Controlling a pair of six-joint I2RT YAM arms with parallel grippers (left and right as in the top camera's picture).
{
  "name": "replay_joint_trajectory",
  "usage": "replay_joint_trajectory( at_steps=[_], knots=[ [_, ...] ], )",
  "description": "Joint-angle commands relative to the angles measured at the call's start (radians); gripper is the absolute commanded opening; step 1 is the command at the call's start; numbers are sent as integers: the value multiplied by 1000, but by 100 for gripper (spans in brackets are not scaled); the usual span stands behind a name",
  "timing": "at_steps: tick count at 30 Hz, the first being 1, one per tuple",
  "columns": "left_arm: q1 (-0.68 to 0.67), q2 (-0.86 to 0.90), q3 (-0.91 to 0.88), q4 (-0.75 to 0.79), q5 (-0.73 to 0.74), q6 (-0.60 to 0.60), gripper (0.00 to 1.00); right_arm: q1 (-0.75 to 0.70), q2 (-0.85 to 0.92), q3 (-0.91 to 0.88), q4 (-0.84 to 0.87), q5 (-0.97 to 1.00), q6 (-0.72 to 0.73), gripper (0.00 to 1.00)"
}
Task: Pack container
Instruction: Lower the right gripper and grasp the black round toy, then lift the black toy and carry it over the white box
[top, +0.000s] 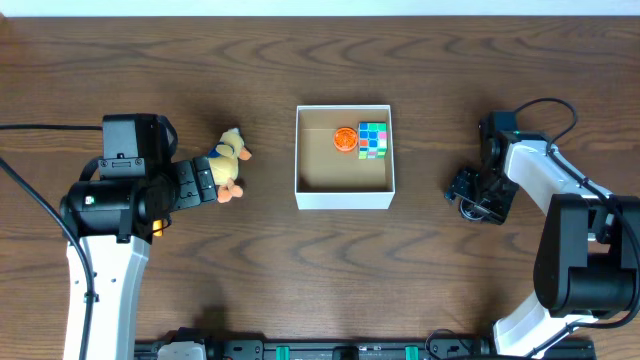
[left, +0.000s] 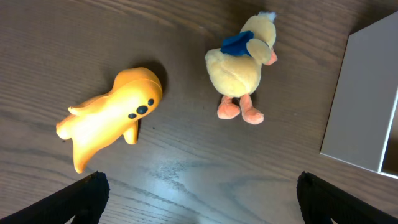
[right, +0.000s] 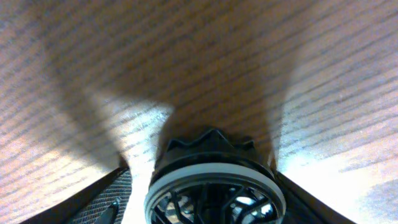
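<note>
Overhead: box (top: 344, 197) mid-table, open top, brown floor showing. Inside, toward the far right corner: colour cube (top: 373, 140) against the right wall, orange disc (top: 345, 139) touching its left side. Duck (top: 231, 165) on the table (top: 300, 270) left of the box, near it but apart. Left gripper (top: 205, 182) just left of the duck, high over the wood. Jaw gap unreadable from up here. Right gripper (top: 470, 195) right of the box, well apart from it, pointing down at the table. Jaw state unreadable here too.

Left wrist: fingertips (left: 87, 199) sit in the two bottom corners, spread wide. Only bare wood between them, gripping nothing, touching nothing. Ahead on the wood: orange toy (left: 112, 115) lying on its side at left, duck at right with a blue patch on top and pink-orange feet toward the camera. Toys apart from each other. White box wall at the right frame edge, clear of the duck.

Right wrist: very close to the wood, hard shadows. Round black part (right: 214, 186) with a grey ring, low centre, sitting between the two dark fingers (right: 115, 193). Fingers flank it closely on both sides. Not clamped on it, jaws open; can't tell whether they're closing.
</note>
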Motion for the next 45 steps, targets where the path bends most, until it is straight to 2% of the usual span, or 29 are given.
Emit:
replay_joint_trajectory(
  at_steps=[1,6,15,20,22,25,31,34,45],
  knots=[
    [4,4,18,-5,-4,5,98,6,14,-3,17,32,5,68],
    [4,4,18,-5,-4,5,98,5,14,-3,9,36,5,50],
    [4,4,18,-6,-4,5,98,6,14,-3,-2,35,5,40],
    [4,4,18,-5,-4,5,98,8,-4,29,-40,48,2,38],
    [4,4,18,-5,-4,5,98,13,-24,81,-81,48,-20,34],
    [4,4,18,-5,-4,5,98,43,-63,193,-159,86,-47,35],
    [4,4,18,-5,-4,5,98,187,-98,477,-284,106,-123,34],
    [4,4,18,-5,-4,5,98,271,-98,559,-299,106,-131,34],
    [4,4,18,-6,-4,1,98,478,-30,578,-282,106,-131,35]
  ],
)
